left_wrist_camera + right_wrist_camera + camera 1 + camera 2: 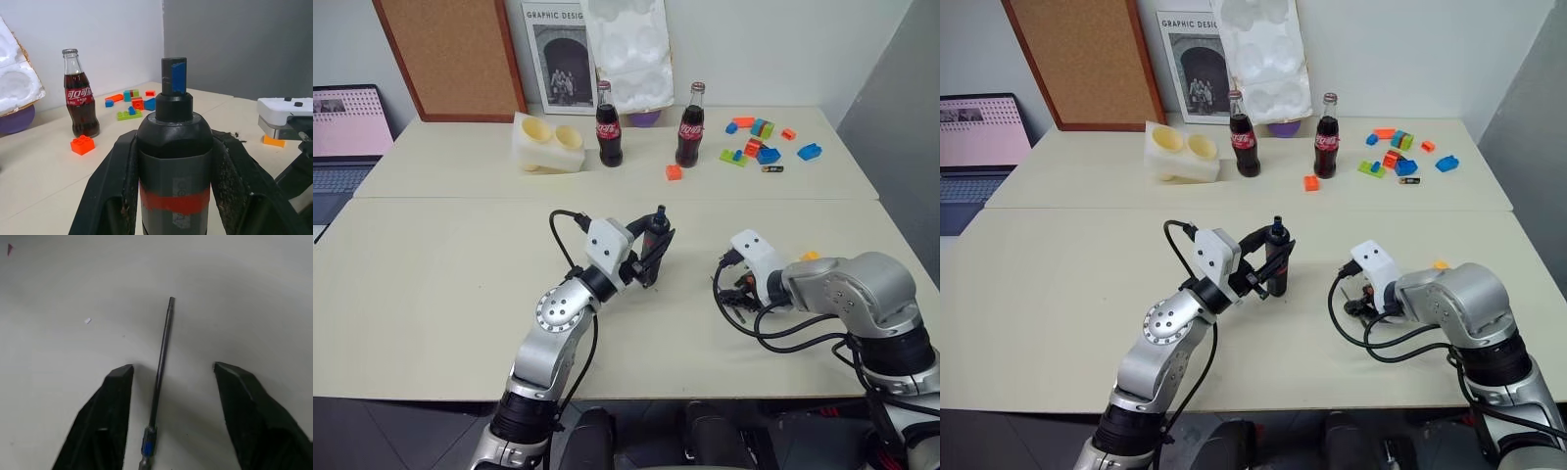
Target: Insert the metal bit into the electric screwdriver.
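The right claw (pixel 171 374) points down at the near bench (pixel 431 294), its two black fingers (pixel 115 396) spread apart with the metal bit (pixel 163 352) lying flat on the bench surface between them, touching neither; the thin dark rod has a small blue band near the end closest to the wrist. To the left of it, the left claw (pixel 651 250) is pinching the electric screwdriver (pixel 656 235), fingers pressed against both sides of its black body at the red middle band, holding the tool roughly upright above the bench with its dark blue tip (pixel 174 77) uppermost. The two claws are near each other but apart. Farther back, on the second bench (pixel 450 157), stand two cola bottles (pixel 609 125), a single orange brick (pixel 674 172) just in front of the right-hand bottle, a white foam block (pixel 546 143) to the left, and a scatter of coloured bricks (pixel 759 142) to the right. A corkboard (pixel 450 54) and a poster (pixel 558 54) lean against the wall behind, and a laptop (pixel 347 127) sits at the far left
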Tool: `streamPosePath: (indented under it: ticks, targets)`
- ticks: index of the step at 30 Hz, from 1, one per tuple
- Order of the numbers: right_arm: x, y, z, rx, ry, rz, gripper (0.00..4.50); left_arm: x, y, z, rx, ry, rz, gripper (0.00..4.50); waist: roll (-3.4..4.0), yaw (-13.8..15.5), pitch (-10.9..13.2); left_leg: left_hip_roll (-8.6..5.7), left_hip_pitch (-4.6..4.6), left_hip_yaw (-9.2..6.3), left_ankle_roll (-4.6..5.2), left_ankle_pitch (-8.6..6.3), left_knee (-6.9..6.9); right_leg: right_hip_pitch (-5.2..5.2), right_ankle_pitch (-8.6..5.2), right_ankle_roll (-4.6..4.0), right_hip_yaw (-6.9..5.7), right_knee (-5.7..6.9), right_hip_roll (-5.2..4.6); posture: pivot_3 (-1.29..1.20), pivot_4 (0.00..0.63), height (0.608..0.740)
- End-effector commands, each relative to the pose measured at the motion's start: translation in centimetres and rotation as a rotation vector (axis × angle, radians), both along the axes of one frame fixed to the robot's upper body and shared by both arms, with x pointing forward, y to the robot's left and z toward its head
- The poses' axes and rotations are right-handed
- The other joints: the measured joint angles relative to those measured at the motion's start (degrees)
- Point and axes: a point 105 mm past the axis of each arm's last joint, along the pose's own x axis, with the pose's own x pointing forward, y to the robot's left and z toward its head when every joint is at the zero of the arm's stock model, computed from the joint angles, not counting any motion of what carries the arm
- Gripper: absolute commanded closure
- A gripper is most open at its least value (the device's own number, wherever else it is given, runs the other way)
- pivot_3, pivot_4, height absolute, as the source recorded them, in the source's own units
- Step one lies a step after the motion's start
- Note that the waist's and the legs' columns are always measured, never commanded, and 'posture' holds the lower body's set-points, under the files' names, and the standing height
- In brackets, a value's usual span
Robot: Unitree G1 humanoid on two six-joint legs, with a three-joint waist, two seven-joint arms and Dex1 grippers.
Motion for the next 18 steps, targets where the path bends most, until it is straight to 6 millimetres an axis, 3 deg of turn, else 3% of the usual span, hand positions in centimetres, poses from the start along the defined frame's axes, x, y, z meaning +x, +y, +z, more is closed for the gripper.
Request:
streamPosePath:
  ticks: [1, 9, 18]
  targets:
    - [-0.2, 0.5, 0.0, 0.020, 0.014, 0.015, 2.94, -0.2, -0.2, 0.1, 0.005, -0.013, 0.003, 2.84, 0.00, 0.0, 0.0, 0.00, 0.00, 0.00, 0.00, 0.00, -0.01, 0.00, 0.00, 0.00, 0.00, -0.01, 0.00, 0.00, 0.150, 0.740]
    - [-0.1, 0.9, -0.3, 0.047, 0.021, -0.007, 4.48, -0.2, -0.3, 0.2, 0.003, -0.029, 0.012, 2.84, 0.00, -0.1, 0.0, 0.02, 0.00, 0.01, 0.00, 0.00, -0.06, -0.02, 0.00, 0.00, 0.00, -0.04, 0.02, 0.00, 0.150, 0.740]
    - [0.9, 0.6, 1.5, 0.115, -0.063, -0.074, 4.50, 0.0, 0.0, 0.5, 0.019, -0.053, 0.016, 2.84, 0.00, -0.2, 0.0, 0.02, -0.02, 0.02, 0.00, 0.00, -0.06, -0.05, -0.03, -0.05, 0.01, -0.04, 0.02, 0.00, 0.150, 0.740]
